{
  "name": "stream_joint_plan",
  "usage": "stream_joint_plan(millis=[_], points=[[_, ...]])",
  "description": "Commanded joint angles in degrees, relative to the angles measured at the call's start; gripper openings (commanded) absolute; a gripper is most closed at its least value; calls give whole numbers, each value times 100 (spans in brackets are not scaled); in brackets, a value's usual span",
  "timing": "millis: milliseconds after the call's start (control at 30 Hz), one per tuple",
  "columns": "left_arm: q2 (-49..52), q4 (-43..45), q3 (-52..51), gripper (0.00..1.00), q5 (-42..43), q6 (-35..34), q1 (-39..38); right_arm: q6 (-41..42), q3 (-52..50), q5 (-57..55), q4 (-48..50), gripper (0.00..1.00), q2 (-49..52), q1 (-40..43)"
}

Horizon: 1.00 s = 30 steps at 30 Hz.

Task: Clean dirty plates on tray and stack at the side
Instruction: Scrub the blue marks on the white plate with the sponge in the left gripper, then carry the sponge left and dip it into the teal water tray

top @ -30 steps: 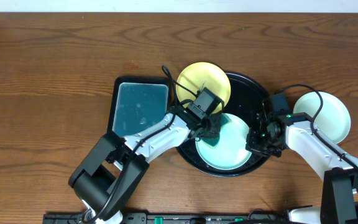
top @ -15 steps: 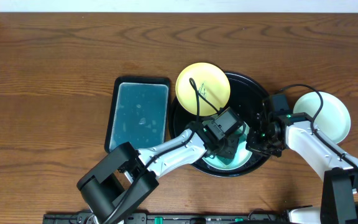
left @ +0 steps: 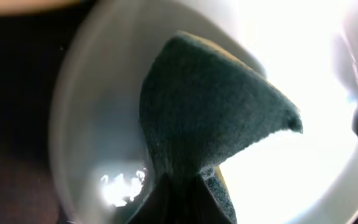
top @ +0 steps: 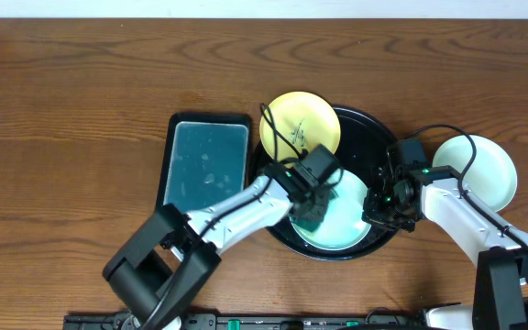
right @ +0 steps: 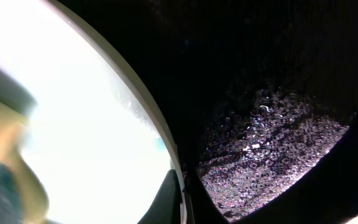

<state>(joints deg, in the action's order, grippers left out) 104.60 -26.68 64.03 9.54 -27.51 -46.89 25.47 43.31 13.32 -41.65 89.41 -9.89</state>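
No words, numbers, brand names or signs can be read anywhere here. The yellow plate (top: 305, 117) has a few small green scribbles near its middle, but they are just lines, not letters. The two close-up wrist views are blurry and very bright, and no writing shows in them either.

Wooden table (top: 81, 92): black round tray (top: 363, 136), teal rectangular tray (top: 204, 170), pale plate (top: 489, 170) right.

This looks like a robotics lab bench. Two robot arms (top: 236, 206) stand at a wood-grain table (top: 81, 82) beside a pale wall (top: 246, 7).
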Motion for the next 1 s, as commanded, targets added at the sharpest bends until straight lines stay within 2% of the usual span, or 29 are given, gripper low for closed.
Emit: stream_joint_plan(millis=[0, 233, 367, 433, 567, 700, 800, 967], points=[[-223, -94, 11, 8, -240, 341, 304, 66, -144, -538, -81, 1, 68, 4], [-1182, -170, 83, 8, 81, 380, 387, 66, -144, -538, -35, 3, 68, 4], [-1711, -304, 83, 8, 4, 590, 474, 66, -144, -535, 98, 21, 68, 4], [-1899, -439, 81, 8, -20, 608, 636, 63, -146, -535, 177, 23, 68, 4], [-2087, -850, 81, 8, -11, 634, 1255, 61, -146, -535, 345, 21, 70, 4], [-2076, -1235, 70, 8, -11, 911, 2048, 61, -149, -535, 483, 14, 72, 2], [-2033, -1368, 50, 8, -11, 1220, 2603, 61, -149, -533, 507, 11, 72, 2], [-1821, -1375, -61, 8, -11, 1338, 3305, 63, -149, -518, 505, 6, 72, 2]])
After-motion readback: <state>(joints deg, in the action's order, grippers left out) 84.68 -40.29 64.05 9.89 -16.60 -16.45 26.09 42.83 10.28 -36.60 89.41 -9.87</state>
